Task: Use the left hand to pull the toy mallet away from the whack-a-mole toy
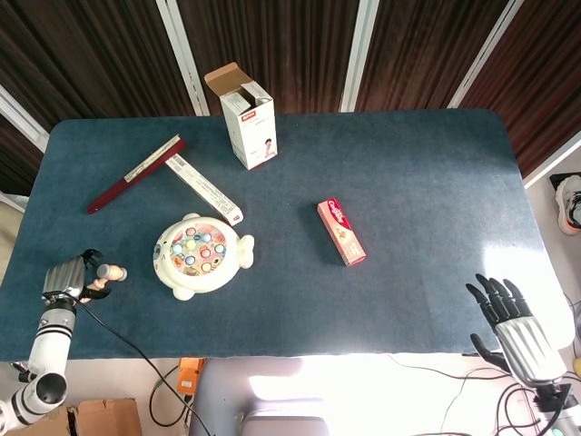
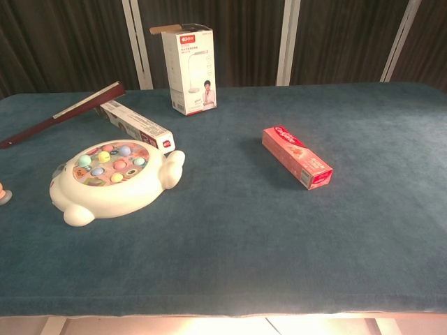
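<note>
The whack-a-mole toy point(image 1: 200, 254) point(image 2: 112, 178) is a white, round, fish-shaped board with coloured pegs, lying left of the table's middle. The small toy mallet point(image 1: 111, 272) lies to its left with a clear gap between them; in the chest view only a bit of the toy mallet point(image 2: 3, 195) shows at the left edge. My left hand point(image 1: 67, 277) sits at the table's left front edge, its dark fingertips open at the mallet's handle. My right hand point(image 1: 507, 312) hovers off the front right corner, fingers spread, holding nothing.
A pink toothpaste box point(image 1: 341, 232) lies right of the toy. Behind the toy are a long white box point(image 1: 203, 188), a dark red folded fan point(image 1: 134, 173) and an upright opened white carton point(image 1: 246, 116). A black cable trails from my left arm.
</note>
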Robot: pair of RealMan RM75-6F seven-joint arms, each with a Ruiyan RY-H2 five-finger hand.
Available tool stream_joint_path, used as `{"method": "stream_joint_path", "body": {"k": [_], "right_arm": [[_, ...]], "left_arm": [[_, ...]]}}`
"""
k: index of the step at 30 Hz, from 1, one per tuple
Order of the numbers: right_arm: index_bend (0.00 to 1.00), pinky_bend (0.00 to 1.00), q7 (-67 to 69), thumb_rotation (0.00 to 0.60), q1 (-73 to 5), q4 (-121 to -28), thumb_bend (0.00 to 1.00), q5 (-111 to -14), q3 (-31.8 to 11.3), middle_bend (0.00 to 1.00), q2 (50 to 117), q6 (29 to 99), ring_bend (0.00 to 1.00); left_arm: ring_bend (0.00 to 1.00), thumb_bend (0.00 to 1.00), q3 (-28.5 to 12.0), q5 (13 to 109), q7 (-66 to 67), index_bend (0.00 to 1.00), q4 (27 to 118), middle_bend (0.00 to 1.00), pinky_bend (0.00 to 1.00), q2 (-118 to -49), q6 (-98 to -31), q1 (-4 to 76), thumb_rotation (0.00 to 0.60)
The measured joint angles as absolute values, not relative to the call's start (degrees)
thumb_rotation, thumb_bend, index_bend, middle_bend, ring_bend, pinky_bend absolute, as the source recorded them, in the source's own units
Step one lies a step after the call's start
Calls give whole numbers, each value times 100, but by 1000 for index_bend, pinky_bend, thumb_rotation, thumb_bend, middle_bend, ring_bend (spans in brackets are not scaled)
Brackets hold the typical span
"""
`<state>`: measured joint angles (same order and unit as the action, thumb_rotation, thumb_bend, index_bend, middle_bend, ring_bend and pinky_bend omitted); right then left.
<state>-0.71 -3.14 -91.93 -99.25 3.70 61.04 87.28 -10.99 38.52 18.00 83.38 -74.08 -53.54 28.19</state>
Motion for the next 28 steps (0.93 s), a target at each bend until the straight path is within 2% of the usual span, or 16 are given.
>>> {"method": "stream_joint_path", "body": {"k": [4,8,11,15,19,22,28], "right_arm": [[0,0,-50,600,-287,-9188,323,-9899,364,0,6099,8769,0],[0,0,-52,600,-259,-9201,323,-9853,347,0,6097,8800,0],[0,0,-108,600,-240,-9225,323,-9794,337,0,6112,8793,0],[0,0,-295,600,-247,-9289,323,-9732,339,0,6142,8678,0],[0,0,-456,600,-260,-9356,323,-9722,345,0,6182,8607,0],[0,0,-492,600,-249,-9368,323,-9707,349,0,6193,8603,0],[0,0,-570,600,-194,-9376,323,-9625,328,0,6234,8638,0]], "left_arm": [[85,138,-966,4643,1670,115,8966,12,315,-6975,-5829,2563,600],[12,136,-767,5942,1364,71,9439,0,224,-6605,-6790,2119,600],[0,132,-494,7172,1074,45,9645,0,187,-6442,-7671,1713,600],[0,129,63,9013,899,9,9603,0,130,-6432,-8768,1073,600],[0,128,452,10129,821,0,9217,0,124,-6688,-9769,473,600],[0,129,606,10339,605,0,8833,0,121,-6929,-10008,268,600],[0,128,637,10051,188,0,8510,0,117,-7125,-9781,166,600]]}}
